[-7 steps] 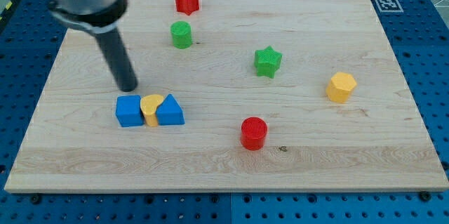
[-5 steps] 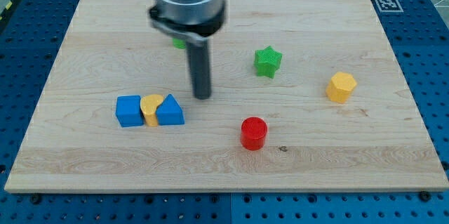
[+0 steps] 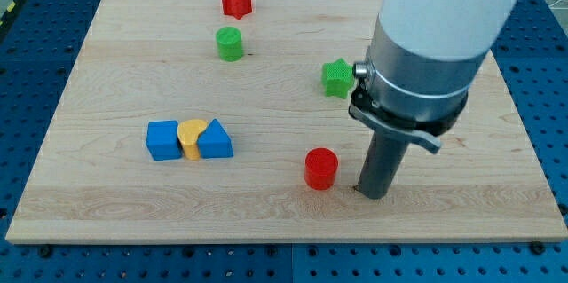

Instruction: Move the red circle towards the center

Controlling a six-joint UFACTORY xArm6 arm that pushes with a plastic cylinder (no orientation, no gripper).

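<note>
The light on my feed is bright and even, falling from overhead. The wooden board [image 3: 133, 203] shows no glare, and its grain reads cleanly to the far edge. Shadows are soft and short: a faint one hugs the base of the red circle [image 3: 321, 169], another sits around my tip [image 3: 373, 194]. Focus is sharp on every block. The big pale arm housing [image 3: 444, 17] near the right top looks slightly washed out. Edges stay straight.

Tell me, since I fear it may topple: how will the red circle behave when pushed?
The red circle looks squat and flat-based, so it probably slides rather than tips. It seems rigid and light. My tip sits to its right, apart from it; an off-centre push may turn it aside.
</note>
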